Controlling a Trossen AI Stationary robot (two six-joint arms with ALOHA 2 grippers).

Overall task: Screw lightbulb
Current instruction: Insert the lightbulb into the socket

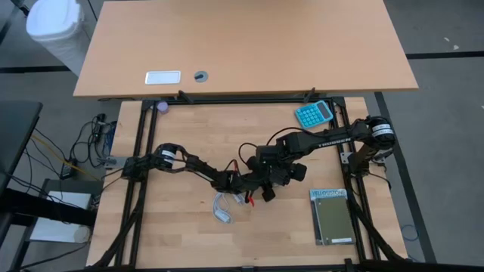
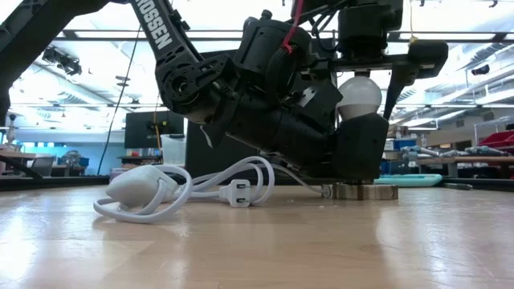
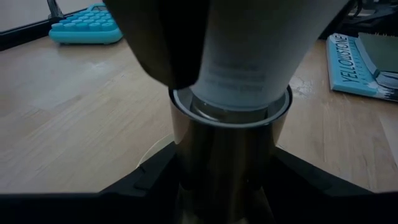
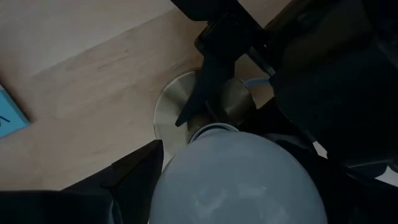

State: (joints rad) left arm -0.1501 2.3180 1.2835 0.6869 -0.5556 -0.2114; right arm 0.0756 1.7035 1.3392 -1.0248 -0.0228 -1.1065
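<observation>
The white lightbulb (image 2: 359, 95) stands upright with its neck in the top collar of a metallic socket (image 3: 224, 149), whose round base disc (image 2: 365, 192) rests on the table. In the right wrist view the bulb's dome (image 4: 236, 180) fills the foreground above the disc (image 4: 177, 109). My left gripper (image 1: 240, 181) is shut on the socket's stem, reaching in from the table's left. My right gripper (image 1: 266, 181) is shut on the bulb from above. The bulb's screw base is hidden inside the socket. My left gripper pinches the socket's upright stem (image 3: 214, 168) between its two fingers (image 3: 146, 180), coming in about level, low over the table. The socket stands upright on its disc. My right gripper holds the bulb's round glass (image 4: 186, 177) between its two fingers (image 4: 130, 171), pointing down. The bulb is upright, its neck (image 3: 239, 74) in the socket's collar.
A coiled white cable with plug (image 2: 161, 189) lies on the table beside the socket, toward the near left (image 1: 221, 208). A teal calculator (image 1: 314, 113) sits at the far right. A Yellowstone book (image 1: 333, 215) lies at the near right.
</observation>
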